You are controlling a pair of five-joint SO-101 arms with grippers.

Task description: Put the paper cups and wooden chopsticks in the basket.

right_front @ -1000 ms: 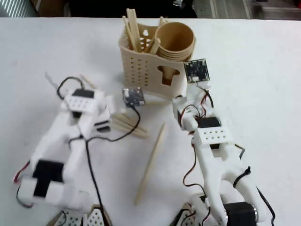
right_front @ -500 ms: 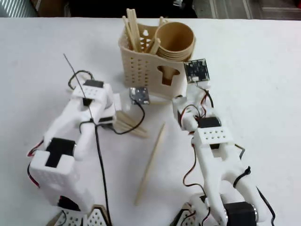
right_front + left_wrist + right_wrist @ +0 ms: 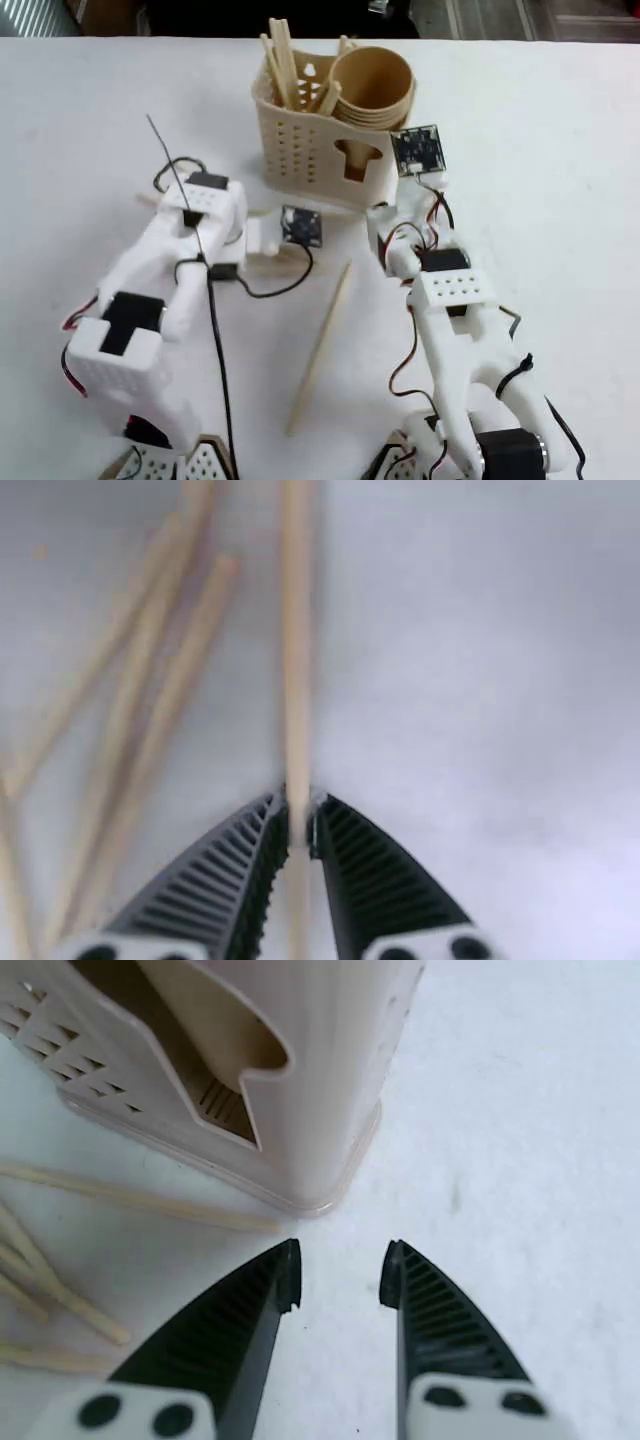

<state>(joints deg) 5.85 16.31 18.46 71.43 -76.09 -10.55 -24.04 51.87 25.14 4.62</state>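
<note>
The white tabletop (image 3: pixel 560 120) is carrying everything. The left arm (image 3: pixel 170 270) is sitting at 8 o'clock and the right arm (image 3: pixel 455 330) at 5 o'clock. The cream basket (image 3: pixel 310 150), full of little holes, is standing at 12 o'clock. Tan paper cups (image 3: pixel 372 85) are sitting stacked inside it, mouths up. Pale chopsticks (image 3: pixel 285 65) are standing in it too, tips pointing up.

One long, thin loose chopstick (image 3: pixel 320 345) is lying flat between the arms, pointing from 7 o'clock to 1 o'clock.

The left pincer (image 3: pixel 298 815) is squeezing a light wooden stick (image 3: pixel 296 660) that is pointing straight out ahead of it. More sticks (image 3: pixel 150 710) are lying on the tabletop just beside it.

The right pincer (image 3: pixel 340 1270) is gaping apart, holding nothing, near the basket's bottom corner.
</note>
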